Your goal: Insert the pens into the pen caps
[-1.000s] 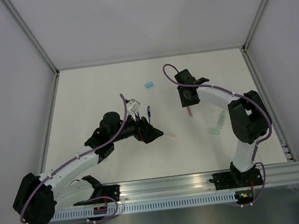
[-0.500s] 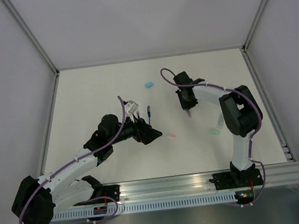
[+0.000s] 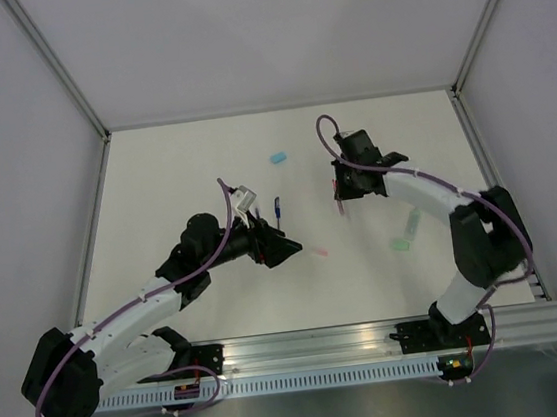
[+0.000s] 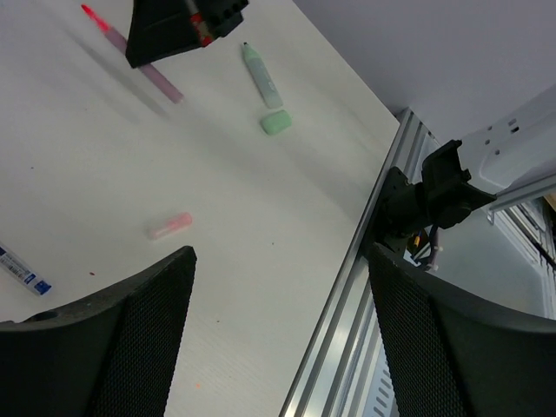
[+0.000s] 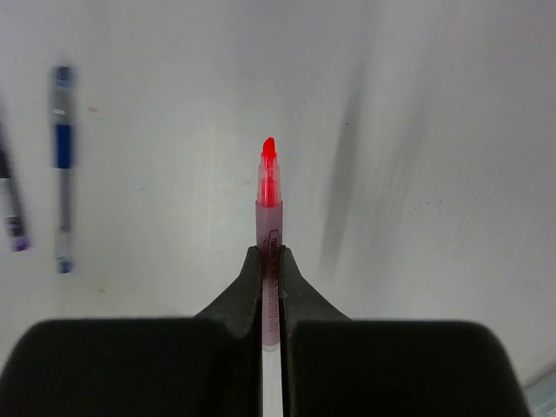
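We judge the task to be at its very start: none of the pens we can see sits in a cap yet.

The right gripper (image 5: 270, 261) is clenched tight on the barrel of the pink pen (image 5: 268, 195), with the bare red tip pointing out ahead of the jaws. The shadow thrown off to one side suggests the pen hangs clear of the table (image 3: 183, 169), though we cannot be sure.

The left gripper (image 3: 281, 249) stands wide apart and holds nothing. Its wrist view looks down on the pink cap (image 4: 171, 226), which lies loose on the table between the two arms. That cap is the likely partner for the pink pen, so we expect the left arm must pick it up and present it before the pair can be joined.

Everything else waits:
- The blue pen (image 5: 62, 156) lies flat near the left gripper, with a darker pen (image 5: 9, 208) beside it at the edge of the right wrist view.
- The pale green marker (image 4: 262, 76) lies uncapped, its green cap (image 4: 276, 122) just beside it.
- The light blue cap (image 3: 278, 157) rests alone farther back.
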You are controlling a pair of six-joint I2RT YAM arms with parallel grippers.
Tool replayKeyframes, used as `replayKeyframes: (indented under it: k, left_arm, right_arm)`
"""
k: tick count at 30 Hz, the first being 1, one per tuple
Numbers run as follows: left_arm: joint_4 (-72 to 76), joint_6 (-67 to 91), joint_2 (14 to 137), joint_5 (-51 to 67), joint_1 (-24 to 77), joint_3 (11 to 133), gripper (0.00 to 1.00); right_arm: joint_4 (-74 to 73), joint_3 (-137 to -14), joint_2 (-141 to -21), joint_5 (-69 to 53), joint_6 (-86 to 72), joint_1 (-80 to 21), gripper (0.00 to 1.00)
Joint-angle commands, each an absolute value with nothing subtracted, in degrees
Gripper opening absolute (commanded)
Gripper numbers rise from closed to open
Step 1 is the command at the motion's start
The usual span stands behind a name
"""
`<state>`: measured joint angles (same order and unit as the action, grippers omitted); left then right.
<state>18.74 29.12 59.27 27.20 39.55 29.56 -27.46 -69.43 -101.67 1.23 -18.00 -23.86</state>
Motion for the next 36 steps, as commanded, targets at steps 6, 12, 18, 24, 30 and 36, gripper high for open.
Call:
replayKeyframes:
  k: [6, 12, 18, 24, 30, 36]
  left_arm:
    - [28.11, 33.56, 62.22, 33.65, 39.37, 28.74, 0.79]
    - [40.93, 39.19, 64.16, 40.33, 39.37, 25.93, 0.72]
    - [47.11, 40.87, 63.20, 42.54, 39.37, 23.99, 0.68]
    - [46.93, 40.78, 63.54, 43.15, 39.37, 24.26, 0.60]
    - [47.02, 40.87, 63.28, 43.24, 39.37, 24.34, 0.44]
    - [46.93, 40.69, 63.11, 43.50, 39.37, 24.43, 0.09]
  right_arm:
    - [-0.01, -49.86, -68.31, -4.85, -35.32, -36.63, 0.00]
    - [12.21, -40.54, -59.42, -2.73, -42.18, -45.43, 0.00]
    - [15.73, -36.66, -56.52, -0.35, -43.50, -49.74, 0.00]
    - [18.63, -35.16, -55.64, -0.35, -44.21, -51.68, 0.00]
    - [19.77, -34.37, -54.93, 1.58, -44.30, -53.17, 0.00]
    - [20.39, -33.14, -54.41, 2.29, -43.59, -54.49, 0.00]
